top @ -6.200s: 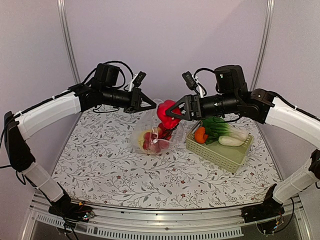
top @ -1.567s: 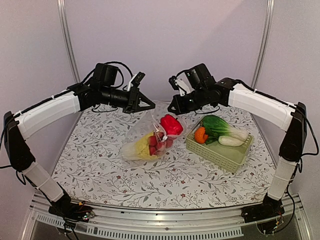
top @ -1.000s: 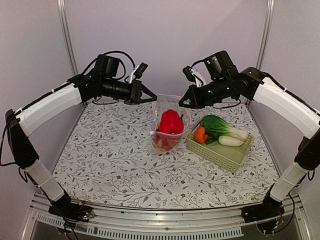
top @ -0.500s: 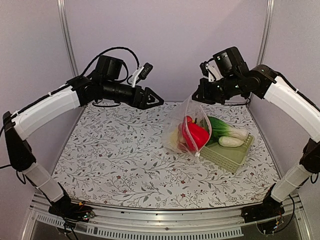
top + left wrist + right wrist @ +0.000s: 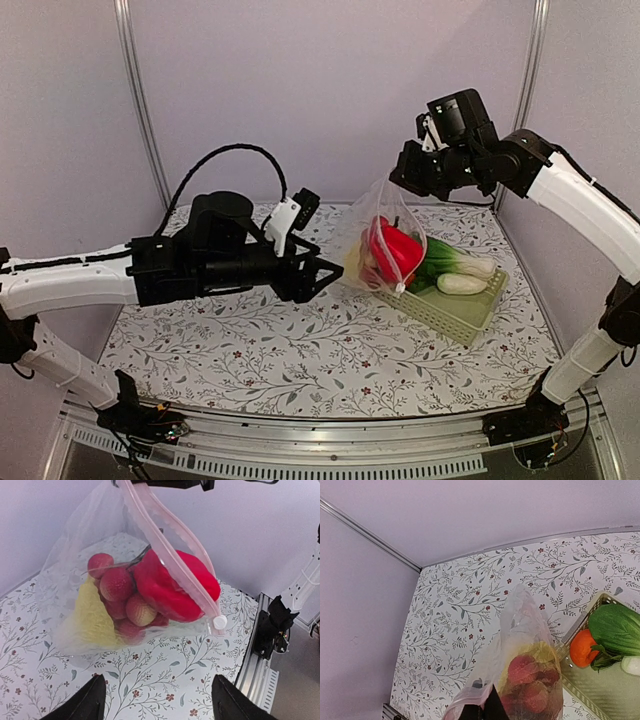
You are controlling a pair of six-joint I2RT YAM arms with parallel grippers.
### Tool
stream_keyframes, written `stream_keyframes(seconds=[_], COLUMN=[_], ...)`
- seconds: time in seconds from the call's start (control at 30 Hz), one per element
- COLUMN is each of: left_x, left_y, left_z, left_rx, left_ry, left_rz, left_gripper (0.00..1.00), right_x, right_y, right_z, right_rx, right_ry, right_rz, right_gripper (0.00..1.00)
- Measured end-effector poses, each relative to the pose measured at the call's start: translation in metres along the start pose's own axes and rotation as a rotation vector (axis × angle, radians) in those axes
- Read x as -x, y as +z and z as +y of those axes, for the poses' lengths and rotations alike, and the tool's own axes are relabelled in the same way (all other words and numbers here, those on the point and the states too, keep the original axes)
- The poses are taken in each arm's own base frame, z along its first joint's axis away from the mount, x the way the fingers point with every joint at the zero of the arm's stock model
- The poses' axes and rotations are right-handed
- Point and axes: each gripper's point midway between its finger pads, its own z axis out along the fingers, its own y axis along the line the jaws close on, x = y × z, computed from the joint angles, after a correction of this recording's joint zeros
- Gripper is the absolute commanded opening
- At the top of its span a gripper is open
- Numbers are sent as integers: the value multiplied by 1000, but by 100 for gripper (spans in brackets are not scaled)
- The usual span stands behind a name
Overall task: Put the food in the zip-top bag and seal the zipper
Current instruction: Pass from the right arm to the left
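Left pincer (image 5: pixel 325 275) swung in, beside raised zip-top bag (image 5: pixel 366 226)

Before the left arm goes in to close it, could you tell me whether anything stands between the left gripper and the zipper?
Nothing visible does. The open left gripper faces the zip-top bag, which hangs from the right gripper; the zipper runs slantwise down its near side, uncovered. The green basket sits beyond it.

Top view high over whole table (image 5: pixel 250 345); both wrist views close on shared zip-top bag (image 5: pixel 362 225)
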Motion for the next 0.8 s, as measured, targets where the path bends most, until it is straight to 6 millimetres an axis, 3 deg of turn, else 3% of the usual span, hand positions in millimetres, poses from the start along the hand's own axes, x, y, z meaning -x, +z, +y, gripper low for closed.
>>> stream_keyframes(seconds=[0.2,0.5,0.63,0.67,0.8], left_x=[5,-9,-7,-5,2], left_y=[15,50,57,59,61], left_z=[-26,-30,-33,-34,-36], left_rx=[63,130,151,155,179], left_ry=[12,39,53,55,68], left_rz=[-106,-123,-123,-126,-137], left_gripper=[74,77,76,74,49], right_x=[13,22,23,24,25], right_y=[0,1,1,1,0], right_z=[2,3,4,4,4], right_rx=[0,-3,0,0,-2], right_ry=[63,136,149,151,154], right_rz=[-60,-101,-106,-107,-115], right_gripper=[0,0,0,0,0])
